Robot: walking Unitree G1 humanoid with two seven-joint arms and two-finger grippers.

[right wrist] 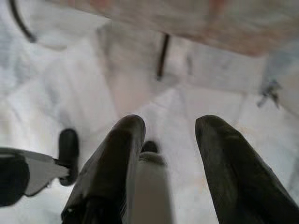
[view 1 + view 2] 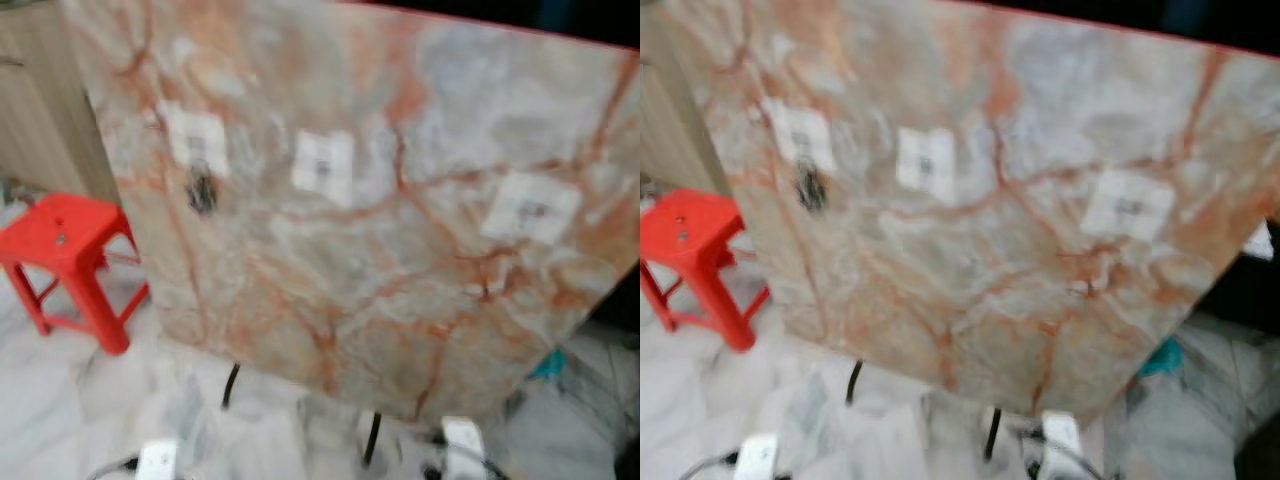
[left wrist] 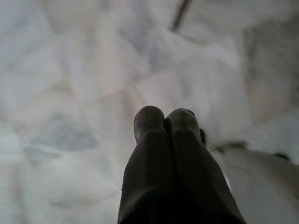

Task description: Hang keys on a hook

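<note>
A large marble board (image 2: 400, 230) with orange veins stands before the robot, blurred in both eye views. Three white square mounts sit in a row across it; the left mount (image 2: 197, 140) has a dark bunch just below it, seemingly the keys (image 2: 201, 190), though blur hides their shape and whether a hook holds them. The middle mount (image 2: 323, 163) and the right mount (image 2: 530, 207) show only small dark smudges. A red stool (image 2: 70, 245) stands on the white marble floor (image 2: 60, 400) to the left. The left end effector (image 3: 166, 122) hangs over the floor, fingers pressed together, empty. The right end effector (image 1: 170, 128) hangs with its fingers spread apart, holding nothing.
</note>
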